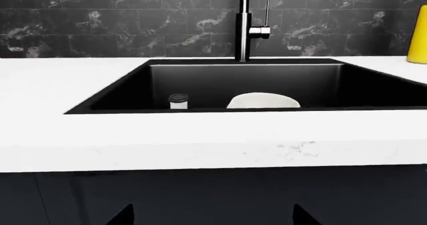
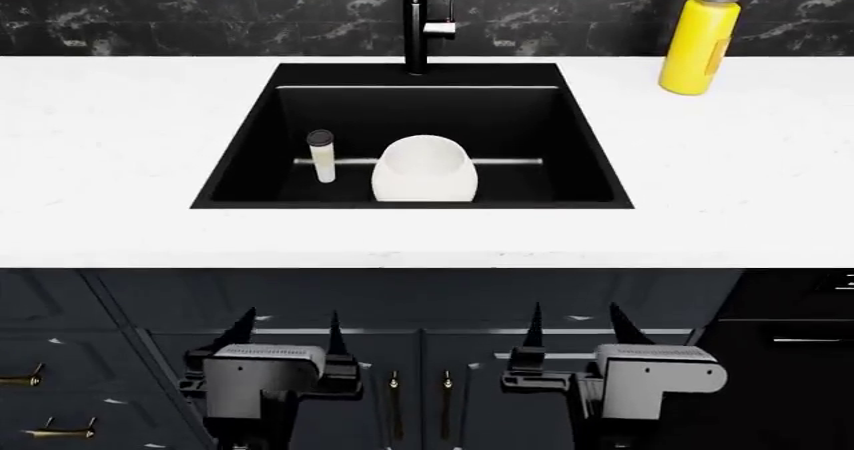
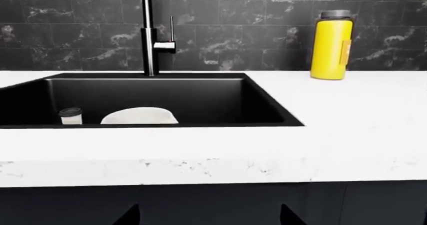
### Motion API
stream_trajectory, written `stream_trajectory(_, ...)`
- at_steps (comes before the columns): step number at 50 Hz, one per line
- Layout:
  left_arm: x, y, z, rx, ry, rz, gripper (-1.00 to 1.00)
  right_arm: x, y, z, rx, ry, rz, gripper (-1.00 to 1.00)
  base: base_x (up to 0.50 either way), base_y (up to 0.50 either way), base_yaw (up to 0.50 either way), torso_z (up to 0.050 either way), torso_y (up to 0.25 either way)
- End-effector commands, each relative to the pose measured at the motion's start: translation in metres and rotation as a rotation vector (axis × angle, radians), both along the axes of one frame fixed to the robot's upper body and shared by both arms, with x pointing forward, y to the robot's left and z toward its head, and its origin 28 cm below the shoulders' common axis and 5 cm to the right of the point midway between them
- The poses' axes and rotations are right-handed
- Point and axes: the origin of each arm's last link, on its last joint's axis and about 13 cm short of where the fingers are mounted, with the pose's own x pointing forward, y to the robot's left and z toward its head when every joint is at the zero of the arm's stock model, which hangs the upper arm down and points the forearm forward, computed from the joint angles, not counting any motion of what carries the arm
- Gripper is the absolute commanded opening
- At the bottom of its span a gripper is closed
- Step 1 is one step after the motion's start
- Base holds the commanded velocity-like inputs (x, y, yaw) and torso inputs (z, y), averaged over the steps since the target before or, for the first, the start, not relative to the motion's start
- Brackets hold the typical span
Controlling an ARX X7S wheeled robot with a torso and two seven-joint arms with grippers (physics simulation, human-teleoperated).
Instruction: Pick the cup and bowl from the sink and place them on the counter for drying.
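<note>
- Cup upright in the sink, on the left part of the floor, dark rim up.
- Bowl just right of the cup, apart from it, tipped with its opening toward the back wall; possibly propped on the floor's ridge, though the view leaves that unclear.
- From both wrist views, only the tops of cup and bowl showing above the sink's near edge.
- Faucet at the back rim, centred behind the sink.
- Counter wrapping the sink on all sides; yellow bottle upright at its back right, well apart from the sink.
- Left gripper low in front of the navy cabinets, below counter level, fingers spread, holding nothing.
- Right gripper at the same height beside it, fingers likewise parted and empty.
- Both grippers well short of the sink and its contents.
</note>
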Motion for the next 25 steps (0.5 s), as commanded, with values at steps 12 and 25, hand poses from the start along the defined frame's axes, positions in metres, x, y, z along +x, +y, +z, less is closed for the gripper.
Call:
stream_trajectory(12, 0.005, 0.015, 0.120, -0.102, -0.058, -0.071, 1.00, 0.027, -0.027, 0.122, -0.053, -0.113, 0.055, 1.00, 0.00, 0.00, 0.00, 0.000, 0.000)
stream_trajectory(25, 0.039, 0.024, 0.184, -0.072, -0.079, -0.111, 1.00, 0.055, -0.046, 0.205, -0.083, -0.101, 0.122, 1.00, 0.00, 0.00, 0.00, 0.000, 0.000)
